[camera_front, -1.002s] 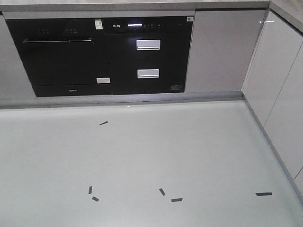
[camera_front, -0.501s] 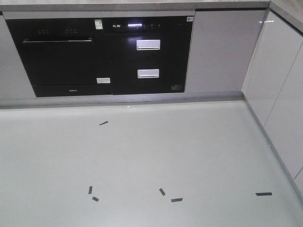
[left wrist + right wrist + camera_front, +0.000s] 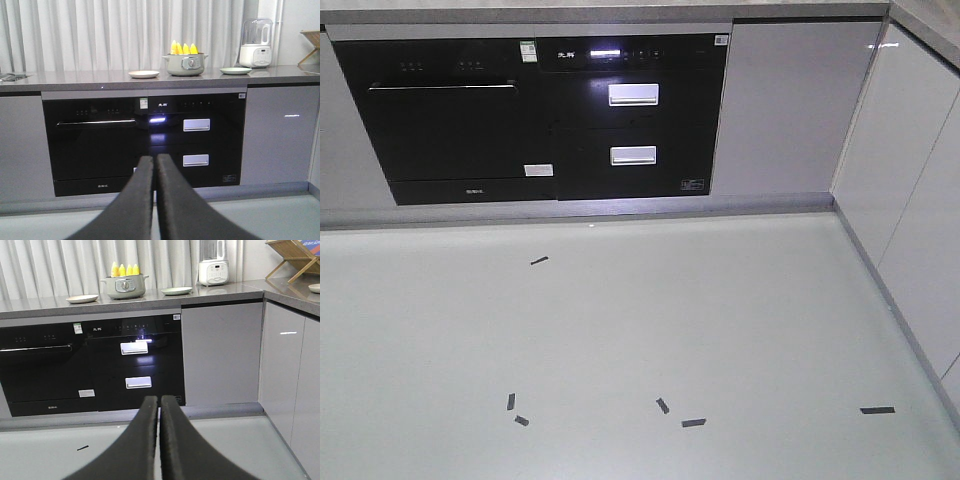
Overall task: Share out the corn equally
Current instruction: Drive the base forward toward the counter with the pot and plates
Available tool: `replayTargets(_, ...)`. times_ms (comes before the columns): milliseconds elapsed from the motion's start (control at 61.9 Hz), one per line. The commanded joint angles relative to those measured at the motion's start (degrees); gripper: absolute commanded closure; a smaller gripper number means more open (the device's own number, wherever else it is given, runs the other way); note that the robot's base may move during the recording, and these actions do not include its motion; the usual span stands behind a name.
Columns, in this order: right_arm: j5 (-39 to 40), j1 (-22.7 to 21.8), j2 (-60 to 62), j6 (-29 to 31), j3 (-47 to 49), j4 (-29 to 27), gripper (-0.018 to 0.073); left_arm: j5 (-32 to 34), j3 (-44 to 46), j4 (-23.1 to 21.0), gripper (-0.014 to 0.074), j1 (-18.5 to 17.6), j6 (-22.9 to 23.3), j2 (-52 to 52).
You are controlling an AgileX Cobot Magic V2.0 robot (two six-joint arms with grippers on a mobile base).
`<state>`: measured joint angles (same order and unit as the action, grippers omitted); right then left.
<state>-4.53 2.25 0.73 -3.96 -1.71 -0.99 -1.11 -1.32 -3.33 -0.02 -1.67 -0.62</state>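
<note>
Grey pot (image 3: 186, 65) is sitting on the stone counter (image 3: 75, 79) between a cream plate (image 3: 143, 74) and a green plate (image 3: 235, 71), both apart from it. White blender (image 3: 256, 42) is standing past the green plate, with a wooden rack (image 3: 311, 44) at the frame edge. The corn (image 3: 183, 48) is standing in the pot: four cobs showing, long axes upright, tips pointing up, lower parts hidden by the pot wall. Left gripper (image 3: 154, 160) and right gripper (image 3: 160, 400) are both hanging low facing the cabinets, fingers pressed together, gripping nothing. Black built-in appliances (image 3: 530, 115) are sitting under the counter. Pale floor (image 3: 720, 320) is carrying short dark tape marks (image 3: 692, 422), and white curtains (image 3: 100, 30) are hanging behind.
</note>
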Motion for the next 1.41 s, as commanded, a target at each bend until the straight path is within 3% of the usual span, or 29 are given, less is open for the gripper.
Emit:
replayTargets(0, 4.5, -0.3, 0.2, 0.3, -0.6, 0.5, 0.0561, 4.0, -0.8, -0.1, 0.0603, -0.3, 0.4, -0.8)
replayTargets(1390, 4.5, -0.3, 0.2, 0.3, -0.6, 0.5, 0.0561, 4.0, -0.8, -0.1, 0.0603, -0.3, 0.4, -0.8)
